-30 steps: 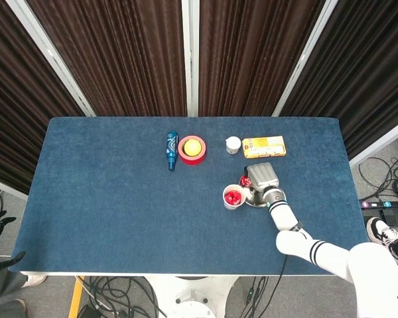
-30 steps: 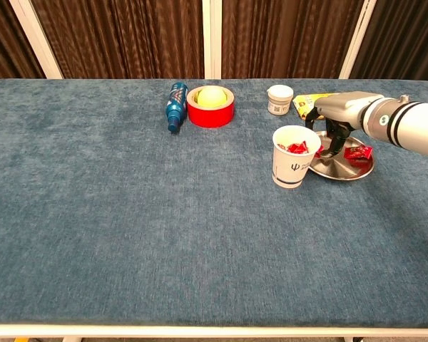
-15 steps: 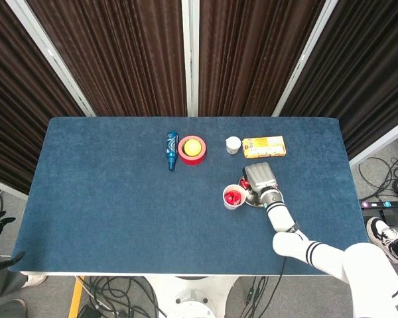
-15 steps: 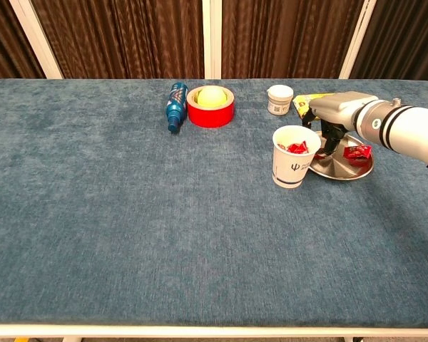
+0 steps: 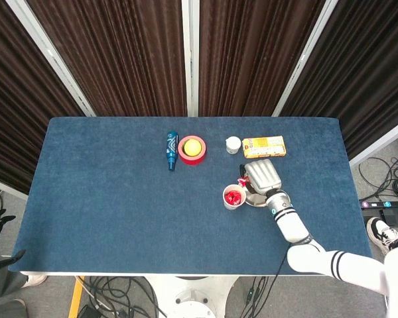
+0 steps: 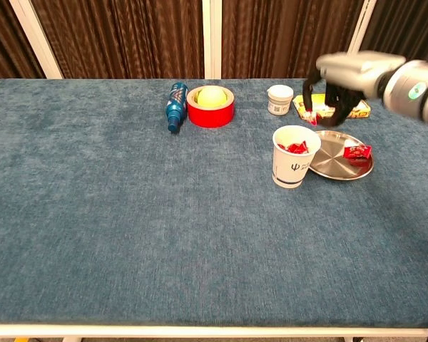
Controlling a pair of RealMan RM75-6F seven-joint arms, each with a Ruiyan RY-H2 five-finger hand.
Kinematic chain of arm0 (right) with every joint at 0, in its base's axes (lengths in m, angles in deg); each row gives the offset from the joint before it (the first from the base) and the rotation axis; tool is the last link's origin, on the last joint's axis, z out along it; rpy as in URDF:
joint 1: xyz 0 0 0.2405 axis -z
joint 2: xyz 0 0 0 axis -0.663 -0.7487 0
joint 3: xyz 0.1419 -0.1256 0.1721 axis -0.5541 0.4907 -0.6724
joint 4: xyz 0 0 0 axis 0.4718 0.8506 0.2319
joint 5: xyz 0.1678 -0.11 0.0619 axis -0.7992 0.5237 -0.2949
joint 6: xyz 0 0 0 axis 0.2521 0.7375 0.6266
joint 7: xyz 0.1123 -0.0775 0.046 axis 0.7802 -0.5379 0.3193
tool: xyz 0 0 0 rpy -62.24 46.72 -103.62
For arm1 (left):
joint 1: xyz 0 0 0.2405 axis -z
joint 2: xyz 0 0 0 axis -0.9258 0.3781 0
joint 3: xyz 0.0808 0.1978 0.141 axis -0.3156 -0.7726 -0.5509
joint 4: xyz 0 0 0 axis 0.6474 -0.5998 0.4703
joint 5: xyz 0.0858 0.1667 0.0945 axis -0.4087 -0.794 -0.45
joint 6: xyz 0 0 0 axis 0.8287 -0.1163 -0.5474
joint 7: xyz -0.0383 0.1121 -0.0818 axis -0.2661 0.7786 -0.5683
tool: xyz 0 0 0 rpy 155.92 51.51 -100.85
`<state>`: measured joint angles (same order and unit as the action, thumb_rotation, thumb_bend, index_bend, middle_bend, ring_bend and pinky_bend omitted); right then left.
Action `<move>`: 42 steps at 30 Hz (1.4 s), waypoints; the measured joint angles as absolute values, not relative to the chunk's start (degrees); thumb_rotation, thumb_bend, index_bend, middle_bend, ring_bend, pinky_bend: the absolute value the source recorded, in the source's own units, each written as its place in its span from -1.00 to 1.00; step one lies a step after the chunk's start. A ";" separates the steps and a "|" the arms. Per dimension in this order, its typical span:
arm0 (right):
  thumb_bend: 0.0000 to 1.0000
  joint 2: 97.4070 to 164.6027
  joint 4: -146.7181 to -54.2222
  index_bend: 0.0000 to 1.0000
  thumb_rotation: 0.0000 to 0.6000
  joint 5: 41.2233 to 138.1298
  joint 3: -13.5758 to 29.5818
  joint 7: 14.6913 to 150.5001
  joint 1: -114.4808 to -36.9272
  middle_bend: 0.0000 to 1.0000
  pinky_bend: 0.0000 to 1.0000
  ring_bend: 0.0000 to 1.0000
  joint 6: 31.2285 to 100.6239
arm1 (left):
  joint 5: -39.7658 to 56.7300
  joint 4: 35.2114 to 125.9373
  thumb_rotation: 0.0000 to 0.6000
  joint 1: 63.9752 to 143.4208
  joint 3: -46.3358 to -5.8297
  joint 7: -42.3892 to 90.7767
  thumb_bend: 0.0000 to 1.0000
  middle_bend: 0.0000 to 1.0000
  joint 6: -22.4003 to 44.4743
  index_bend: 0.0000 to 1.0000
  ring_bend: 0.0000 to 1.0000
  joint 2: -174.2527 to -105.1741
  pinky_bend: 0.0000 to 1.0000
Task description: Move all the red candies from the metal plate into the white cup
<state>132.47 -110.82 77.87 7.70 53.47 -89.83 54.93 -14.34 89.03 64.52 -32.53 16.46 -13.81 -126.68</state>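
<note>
Right hand (image 6: 340, 80) has lifted off the shiny round metal plate (image 6: 330, 167) since a second ago, now pinching a crinkly red candy (image 6: 312, 117) above it. One wrapped candy (image 6: 357, 151) stays on the plate; the paper white cup (image 6: 294, 158) holds several. Left hand is open and empty at the far left.

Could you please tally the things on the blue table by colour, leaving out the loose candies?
Red: 1, the red tape roll
Blue: 1, the blue bottle
White: 2, the white paper cup and small white jar
Yellow: 2, the yellow ball and yellow packet
Silver: 1, the round metal plate
Total: 7
</note>
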 measured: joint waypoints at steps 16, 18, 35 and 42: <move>-0.58 129.27 -118.09 -0.35 1.00 82.60 10.57 52.82 -90.30 1.00 1.00 0.97 53.02 | -14.20 88.91 1.00 64.34 -32.80 16.46 -1.00 -0.52 -13.56 -0.40 -0.72 -126.83 -0.65; -0.69 129.23 -118.02 -0.39 1.00 82.92 10.46 53.04 -90.15 1.00 1.00 0.97 53.77 | -14.15 88.87 1.00 64.36 -32.78 16.44 -1.00 -0.52 -13.49 -0.40 -0.72 -126.83 -0.65; -0.75 124.22 -112.26 -0.25 1.00 77.25 12.06 53.25 -85.35 1.00 1.00 0.97 56.12 | -14.81 89.39 1.00 64.94 -32.70 17.02 -1.00 -0.52 -13.37 -0.40 -0.72 -126.91 -0.65; -0.75 129.11 -102.94 -0.21 1.00 73.00 13.52 51.60 -85.79 1.00 1.00 0.97 51.38 | -14.62 89.60 1.00 65.18 -32.74 17.46 -1.00 -0.52 -12.81 -0.40 -0.72 -126.92 -0.65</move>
